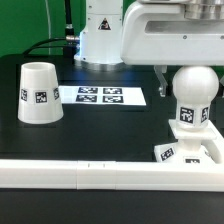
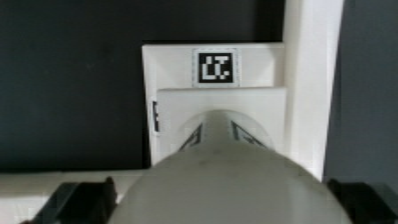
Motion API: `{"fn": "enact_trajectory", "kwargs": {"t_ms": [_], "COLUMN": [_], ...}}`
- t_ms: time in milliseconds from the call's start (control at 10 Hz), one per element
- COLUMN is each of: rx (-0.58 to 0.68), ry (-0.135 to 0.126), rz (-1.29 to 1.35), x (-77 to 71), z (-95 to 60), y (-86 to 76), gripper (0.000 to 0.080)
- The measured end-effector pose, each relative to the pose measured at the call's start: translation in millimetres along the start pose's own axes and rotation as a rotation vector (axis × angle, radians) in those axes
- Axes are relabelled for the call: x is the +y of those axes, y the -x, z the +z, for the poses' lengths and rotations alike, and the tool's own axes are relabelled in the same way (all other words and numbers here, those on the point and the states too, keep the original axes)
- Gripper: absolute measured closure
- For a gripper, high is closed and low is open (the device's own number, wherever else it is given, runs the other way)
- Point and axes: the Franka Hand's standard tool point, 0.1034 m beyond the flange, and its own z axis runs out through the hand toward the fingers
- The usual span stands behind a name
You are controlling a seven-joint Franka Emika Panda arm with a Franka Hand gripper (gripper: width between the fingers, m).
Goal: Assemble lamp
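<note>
Can't make out any brand or wording, just black-and-white square tags on the smooth white plastic parts and on the marker board [image 1: 104, 96] lying flat on the matte black tabletop [image 1: 110, 130]. Looking at a round-headed bulb [image 1: 192, 98] standing upright on the flat square base [image 1: 205, 153] at the exterior view's right, just beside a long white rail [image 1: 90, 172], tapered shade [image 1: 38, 92] wide end down, well apart at the left. Seeing dark fingers [image 2: 80, 203] spread apart, bulb head between them.
</note>
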Motion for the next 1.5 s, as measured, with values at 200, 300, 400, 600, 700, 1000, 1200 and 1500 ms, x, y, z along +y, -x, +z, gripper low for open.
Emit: {"fn": "enact_trajectory", "kwargs": {"t_ms": [200,300,400,600,700,1000,1200,1500], "rx": [-0.008,-0.015,-0.018,-0.045,-0.054,-0.089,-0.093,-0.084], "ry": [-0.021,-0.025,-0.028,-0.037,-0.049,-0.083,-0.083,-0.087], "rz": [0.207,0.293,0.382,0.534,0.624,0.941,1.003,0.914], "x": [0.3,-0.4,-1.1,-3.2,-3.4,-6.2,-6.5,-6.9], "z": [-0.2,-0.2,-0.1,0.4,1.1,1.3,1.6,0.8], "y": [0.1,0.8,1.2,3.8,3.5,3.6,3.5,2.7], "gripper": [0.0225,0.0225,0.0225,0.0225,0.0225,0.0225,0.0225,0.0128]}}
